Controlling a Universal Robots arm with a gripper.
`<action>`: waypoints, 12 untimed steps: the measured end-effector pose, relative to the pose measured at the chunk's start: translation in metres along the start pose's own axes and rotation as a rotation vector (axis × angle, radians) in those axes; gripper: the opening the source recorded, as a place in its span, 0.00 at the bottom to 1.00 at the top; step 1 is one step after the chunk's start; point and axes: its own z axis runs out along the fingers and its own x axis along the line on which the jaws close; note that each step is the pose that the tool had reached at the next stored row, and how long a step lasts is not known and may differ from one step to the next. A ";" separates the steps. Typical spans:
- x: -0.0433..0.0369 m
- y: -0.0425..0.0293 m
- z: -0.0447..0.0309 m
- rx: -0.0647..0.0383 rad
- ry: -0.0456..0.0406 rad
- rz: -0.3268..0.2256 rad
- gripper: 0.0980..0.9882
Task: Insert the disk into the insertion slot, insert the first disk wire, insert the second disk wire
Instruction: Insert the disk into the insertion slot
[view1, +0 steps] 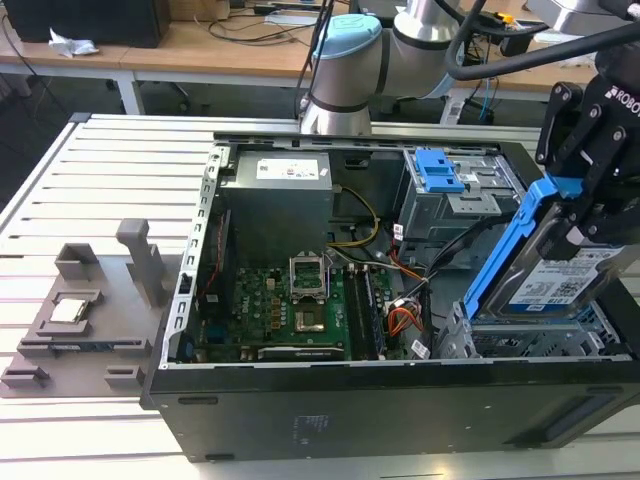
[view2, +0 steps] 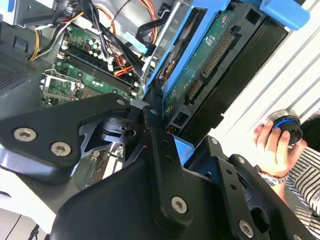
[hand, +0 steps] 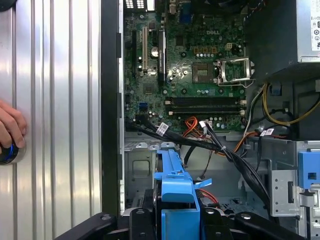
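My gripper (view1: 583, 212) is shut on the disk (view1: 560, 285), a silver drive with a white label in a bright blue carrier (view1: 510, 245). The disk hangs tilted, its lower end just above the insertion slot (view1: 505, 342), the low grey perforated cage at the case's front corner on the exterior view's right. In the second wrist view the disk's green underside (view2: 200, 65) runs between the black fingers (view2: 155, 145). In the first wrist view the blue carrier (hand: 175, 192) stands over the grey cage (hand: 140, 167). A loose bundle of black, red and orange wires (hand: 200, 137) lies beside the cage.
The open computer case (view1: 300, 410) holds a motherboard (view1: 290, 300), a power supply (view1: 280, 195) and a taller grey cage with a blue latch (view1: 440, 172). A grey fixture (view1: 85, 310) lies on the slatted table. A person's hand (view2: 272, 145) rests on a round knob outside the case.
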 end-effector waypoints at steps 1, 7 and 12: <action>-0.0013 0.0000 0.0000 0.000 0.0001 0.000 0.30; -0.0026 0.0000 0.0028 0.000 0.0001 0.000 0.30; -0.0015 -0.0002 0.0075 0.000 0.0000 0.000 0.30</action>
